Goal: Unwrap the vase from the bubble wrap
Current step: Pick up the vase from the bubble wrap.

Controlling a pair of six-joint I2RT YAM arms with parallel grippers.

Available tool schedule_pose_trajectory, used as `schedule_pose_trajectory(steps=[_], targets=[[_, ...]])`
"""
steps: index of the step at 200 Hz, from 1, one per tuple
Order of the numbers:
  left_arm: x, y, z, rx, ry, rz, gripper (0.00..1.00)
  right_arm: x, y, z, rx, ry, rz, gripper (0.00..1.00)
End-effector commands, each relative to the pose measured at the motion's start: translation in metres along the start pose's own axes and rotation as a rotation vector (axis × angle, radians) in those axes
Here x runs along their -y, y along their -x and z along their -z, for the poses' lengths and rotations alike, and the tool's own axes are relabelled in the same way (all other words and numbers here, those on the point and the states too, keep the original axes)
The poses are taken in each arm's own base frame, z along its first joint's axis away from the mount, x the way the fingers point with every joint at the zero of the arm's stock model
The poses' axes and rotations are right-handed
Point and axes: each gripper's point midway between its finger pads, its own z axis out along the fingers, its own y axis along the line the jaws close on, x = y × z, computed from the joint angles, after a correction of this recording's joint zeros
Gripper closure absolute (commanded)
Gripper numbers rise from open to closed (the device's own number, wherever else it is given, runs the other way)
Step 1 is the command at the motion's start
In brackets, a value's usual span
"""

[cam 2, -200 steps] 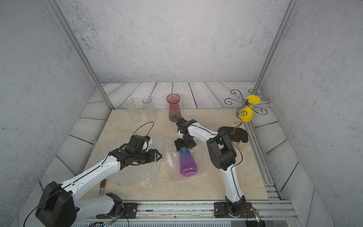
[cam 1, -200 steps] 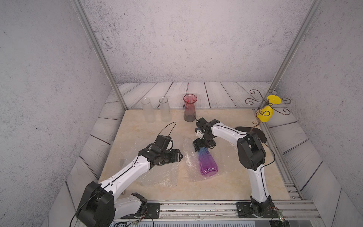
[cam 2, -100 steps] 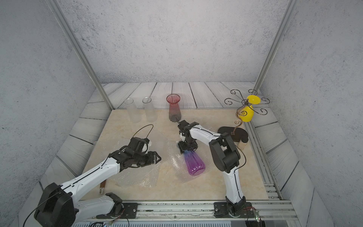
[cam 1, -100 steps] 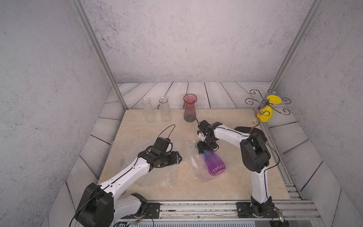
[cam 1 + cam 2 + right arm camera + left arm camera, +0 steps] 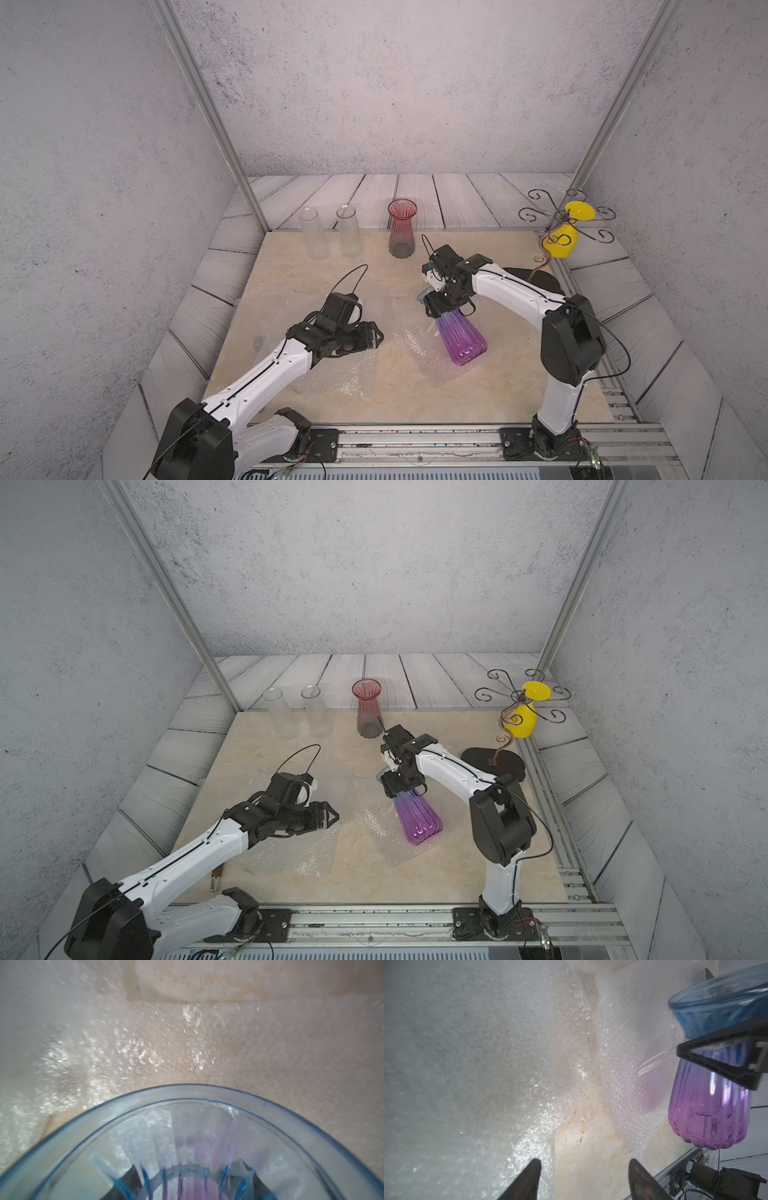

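right gripper (image 5: pixel 441 306) clamped on neck of purple-blue vase (image 5: pixel 460 341), tilted over crinkled bubble wrap (image 5: pixel 415 347) | left gripper (image 5: pixel 584 1163) jaws wide, empty, at edge of second flat sheet (image 5: pixel 332 378) | behind: frosted glass vases (image 5: pixel 312 235), red vase (image 5: pixel 402 235); yellow vase (image 5: pixel 561 245) on wire stand (image 5: pixel 540 259) (well apart) | vase-base contact unclear; right wrist view blurred

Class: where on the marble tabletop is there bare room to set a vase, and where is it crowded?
Bare: the near-right corner, between the blue-to-purple ribbed glass vase and the right arm; also the back strip between the red glass vase and the black stand base. Crowded: clear bubble wrap sheets cover centre and near-left.
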Motion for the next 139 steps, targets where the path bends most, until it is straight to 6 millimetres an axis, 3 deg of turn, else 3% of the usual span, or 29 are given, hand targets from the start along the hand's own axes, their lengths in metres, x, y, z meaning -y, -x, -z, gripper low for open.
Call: schedule_pose_trajectory(steps=[1, 33, 65, 90, 139], targets=[[-0.005, -0.005, 0.002, -0.008, 0.012, 0.015, 0.32, -0.016, 0.021, 0.06, 0.202, 0.066, 0.045, 0.88], [-0.006, -0.007, 0.005, -0.011, 0.013, 0.012, 0.32, -0.028, 0.035, 0.097, 0.427, 0.113, 0.107, 0.96], [-0.006, -0.012, 0.007, -0.021, 0.006, 0.02, 0.32, -0.029, 0.055, 0.139, 0.669, 0.077, 0.189, 0.94], [-0.005, -0.019, 0.009, -0.027, -0.022, 0.046, 0.32, -0.021, 0.076, 0.157, 0.782, 0.035, 0.194, 0.93], [-0.007, -0.04, 0.016, -0.055, -0.065, 0.064, 0.32, 0.016, 0.126, 0.173, 0.975, 0.012, 0.075, 0.96]])
